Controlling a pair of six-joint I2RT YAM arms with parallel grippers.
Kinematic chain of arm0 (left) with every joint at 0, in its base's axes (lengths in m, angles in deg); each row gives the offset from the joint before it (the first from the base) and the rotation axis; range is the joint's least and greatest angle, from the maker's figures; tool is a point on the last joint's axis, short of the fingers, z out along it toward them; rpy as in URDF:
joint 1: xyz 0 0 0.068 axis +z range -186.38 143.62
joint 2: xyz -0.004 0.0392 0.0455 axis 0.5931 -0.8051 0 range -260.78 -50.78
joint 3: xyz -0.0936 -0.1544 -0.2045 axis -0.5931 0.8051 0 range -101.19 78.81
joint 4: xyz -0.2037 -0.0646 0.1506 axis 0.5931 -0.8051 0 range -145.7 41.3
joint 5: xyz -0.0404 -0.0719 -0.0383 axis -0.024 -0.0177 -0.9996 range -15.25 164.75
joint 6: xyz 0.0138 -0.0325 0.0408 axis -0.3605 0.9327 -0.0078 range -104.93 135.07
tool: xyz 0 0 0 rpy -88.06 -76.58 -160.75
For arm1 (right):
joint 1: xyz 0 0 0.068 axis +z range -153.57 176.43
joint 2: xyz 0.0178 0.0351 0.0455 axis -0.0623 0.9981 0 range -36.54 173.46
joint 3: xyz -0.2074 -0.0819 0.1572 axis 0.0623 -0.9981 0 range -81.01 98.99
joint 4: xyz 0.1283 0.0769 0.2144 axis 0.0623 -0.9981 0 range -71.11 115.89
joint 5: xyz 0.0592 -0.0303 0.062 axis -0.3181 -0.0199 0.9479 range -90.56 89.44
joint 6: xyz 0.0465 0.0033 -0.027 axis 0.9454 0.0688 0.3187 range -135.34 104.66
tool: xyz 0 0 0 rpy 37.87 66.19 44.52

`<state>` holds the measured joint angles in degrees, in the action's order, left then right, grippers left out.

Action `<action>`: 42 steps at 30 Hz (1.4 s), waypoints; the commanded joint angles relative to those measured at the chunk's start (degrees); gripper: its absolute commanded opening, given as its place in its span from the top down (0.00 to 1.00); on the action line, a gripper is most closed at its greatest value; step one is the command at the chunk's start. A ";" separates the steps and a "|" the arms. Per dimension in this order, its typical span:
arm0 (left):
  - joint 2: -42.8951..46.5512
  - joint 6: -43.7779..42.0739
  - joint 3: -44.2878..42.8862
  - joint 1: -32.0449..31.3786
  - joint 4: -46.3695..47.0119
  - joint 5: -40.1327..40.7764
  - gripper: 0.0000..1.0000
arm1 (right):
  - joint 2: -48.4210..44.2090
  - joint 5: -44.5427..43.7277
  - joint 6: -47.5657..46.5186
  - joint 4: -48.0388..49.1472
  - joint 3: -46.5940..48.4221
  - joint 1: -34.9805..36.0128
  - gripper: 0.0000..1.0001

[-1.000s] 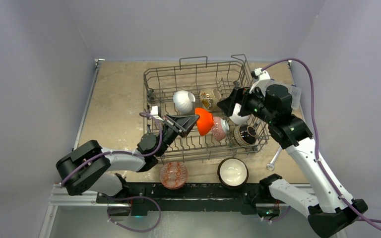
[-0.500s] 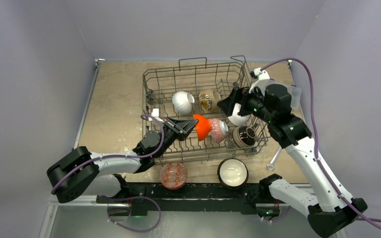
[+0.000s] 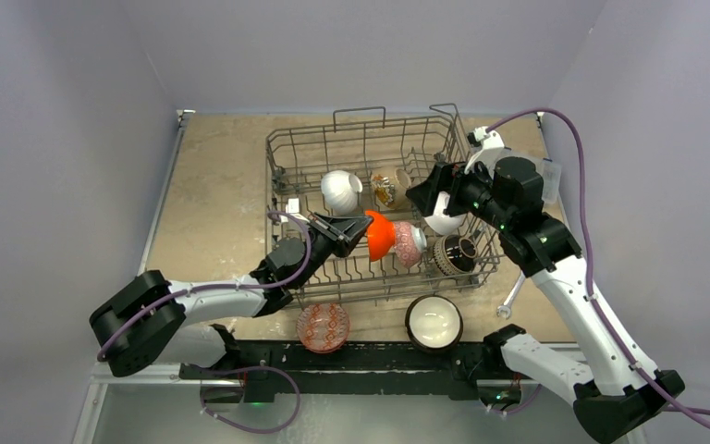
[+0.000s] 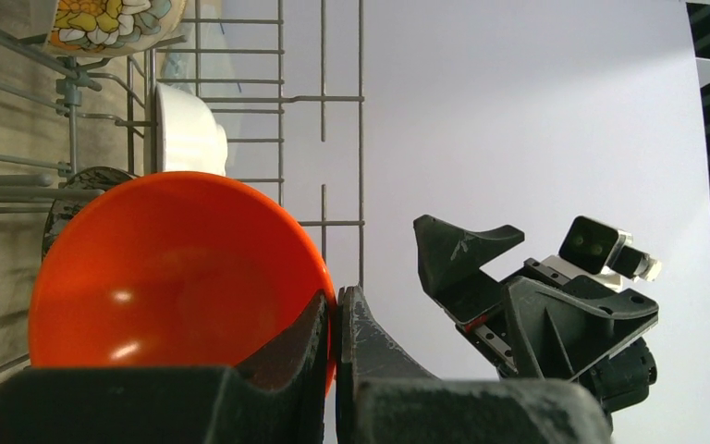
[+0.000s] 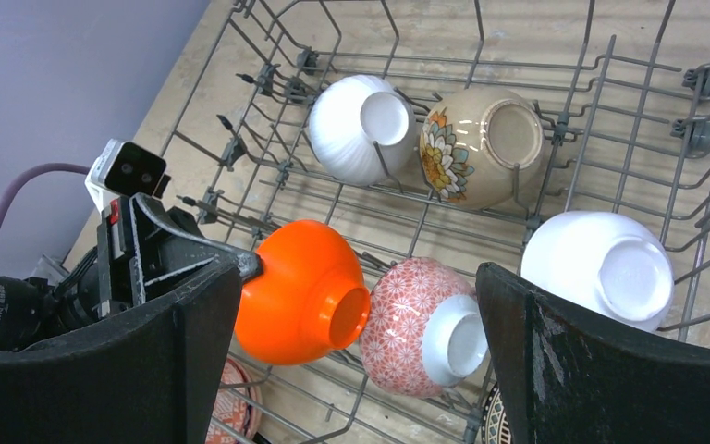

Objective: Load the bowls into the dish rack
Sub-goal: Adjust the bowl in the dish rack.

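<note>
Mid-frame, the left jaws pinch the orange bowl point(image 3: 381, 234) by its rim, low in the rack point(image 3: 282, 162) beside a red-patterned bowl point(image 3: 410, 242); the right jaws hang spread (holding nothing). Released off the tines, it could roll into that neighbour.

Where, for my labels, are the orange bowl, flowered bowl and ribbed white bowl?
Orange bowl point(image 5: 296, 277): right wrist view, outer side.
Flowered bowl point(image 5: 474, 153): right wrist view, tan wall.
Ribbed white bowl point(image 5: 345, 129): right wrist view, ribbed side.
</note>
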<state>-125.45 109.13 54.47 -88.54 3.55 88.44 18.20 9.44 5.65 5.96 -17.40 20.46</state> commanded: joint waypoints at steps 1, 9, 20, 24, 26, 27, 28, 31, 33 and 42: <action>-2.11 1.74 -0.62 -0.44 -9.35 -1.88 1.00 | -0.96 -0.88 -1.24 0.21 0.19 -0.07 0.01; 1.12 4.72 -1.47 -0.46 -17.91 0.03 1.00 | 0.34 1.94 -1.22 1.25 -0.20 -0.06 0.01; 4.11 5.89 -1.67 -0.39 -25.32 2.63 1.00 | 3.36 12.70 0.10 4.31 -5.37 -0.12 0.06; 3.88 7.16 -0.57 -0.44 -24.94 3.00 1.00 | 5.20 15.82 -0.12 3.59 -6.47 -0.07 0.12; 3.84 7.31 -0.32 -0.40 -25.07 3.09 1.00 | 6.17 15.25 -0.80 2.47 -6.50 -0.12 0.17; 3.80 7.36 -0.28 -0.38 -25.27 3.03 1.00 | 6.72 14.40 -1.26 1.84 -6.42 -0.17 0.19; 3.75 7.43 -0.27 -0.42 -25.52 3.01 1.00 | 7.30 13.01 -1.65 1.13 -6.28 -0.11 0.22; 4.26 7.42 -0.21 -0.44 -26.79 3.19 1.00 | 9.24 10.69 -3.35 -1.84 -4.66 -0.04 0.31; 5.07 7.45 -0.03 -0.35 -28.21 3.96 1.00 | 10.38 8.53 -4.07 -3.80 -3.80 -0.02 0.34; 7.42 5.38 -0.35 -0.29 -30.28 6.38 1.00 | 15.13 -3.01 -4.39 -9.34 -2.27 4.07 0.27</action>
<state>-117.50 116.38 53.10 -88.49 -15.82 94.58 32.14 12.77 2.40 -0.35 -22.93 21.35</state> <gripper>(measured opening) 0.019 0.708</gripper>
